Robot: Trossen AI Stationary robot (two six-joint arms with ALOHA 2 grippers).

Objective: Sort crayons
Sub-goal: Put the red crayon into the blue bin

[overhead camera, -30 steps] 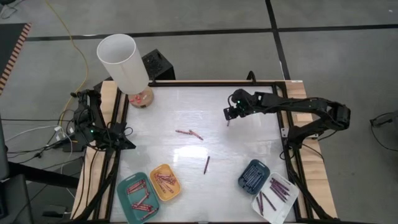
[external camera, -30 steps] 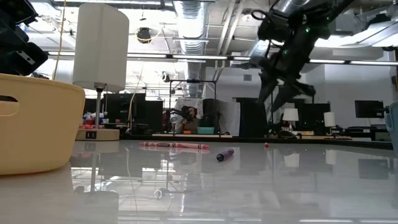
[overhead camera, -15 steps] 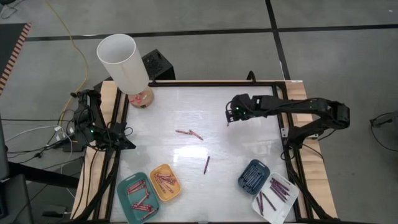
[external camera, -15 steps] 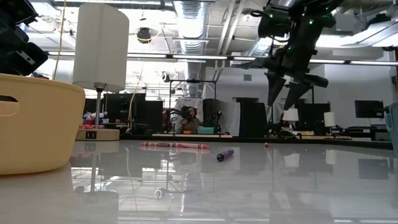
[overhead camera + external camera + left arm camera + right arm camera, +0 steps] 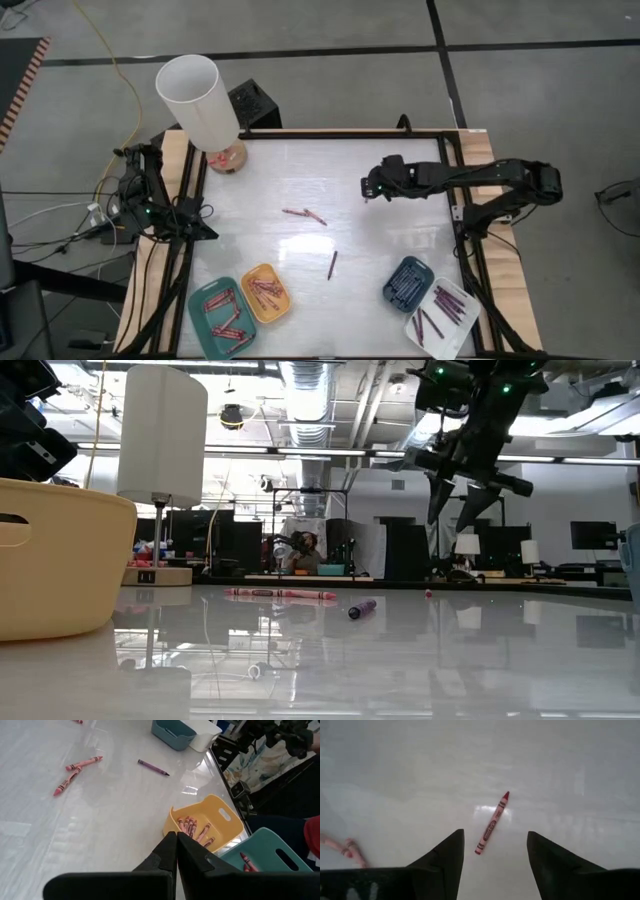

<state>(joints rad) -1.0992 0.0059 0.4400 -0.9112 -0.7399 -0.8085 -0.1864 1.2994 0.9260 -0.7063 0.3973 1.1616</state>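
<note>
A red crayon (image 5: 492, 822) lies flat on the white table, alone, below and just beyond my right gripper (image 5: 495, 855). That gripper hovers open over the table's far right part (image 5: 367, 190) and touches nothing. Two pink crayons (image 5: 305, 214) lie together near the table's middle, and a purple crayon (image 5: 332, 264) lies nearer the front. My left gripper (image 5: 176, 847) is shut and empty at the table's left edge (image 5: 208, 233). Crayons lie in the teal tray (image 5: 222, 318), the yellow tray (image 5: 265, 292), the dark-blue tray (image 5: 407, 283) and the white tray (image 5: 441, 316).
A lamp with a white shade (image 5: 200, 100) stands at the far left corner. The four trays line the near edge, two left and two right. The black frame rail (image 5: 455, 215) runs along the right side. Bare tabletop (image 5: 270, 175) stretches between lamp and right gripper.
My right gripper has swung a little to the right and rolled about its wrist, staying above the table with its fingers apart. The crayons have not moved.
</note>
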